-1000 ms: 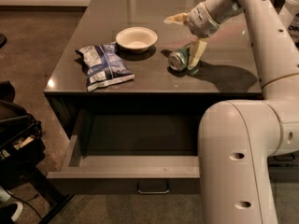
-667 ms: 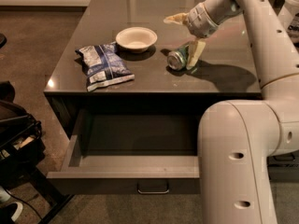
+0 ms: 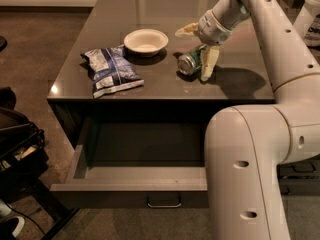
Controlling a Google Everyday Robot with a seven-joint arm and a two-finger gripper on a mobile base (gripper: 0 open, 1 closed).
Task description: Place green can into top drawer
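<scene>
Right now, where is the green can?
The green can lies on the countertop, right of the white bowl; the open end effector is right beside it.

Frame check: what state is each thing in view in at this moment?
Green can: lying on its side on the tabletop.
Top drawer: pulled open, nothing seen inside.
White bowl: upright, empty.
Snack bag: lying flat.
Gripper: open, at the can.

White bowl [image 3: 146, 40] sitting upright on dark glossy tabletop [image 3: 150, 4]. Blue-and-silver snack bag [image 3: 111, 70] lying flat just left of bowl, nearer front edge. Right of bowl, gripper [image 3: 192, 54] hanging low over tabletop. Black bag [image 3: 17, 144] resting on floor at left. White container [image 3: 312, 14] showing at far right edge.
</scene>
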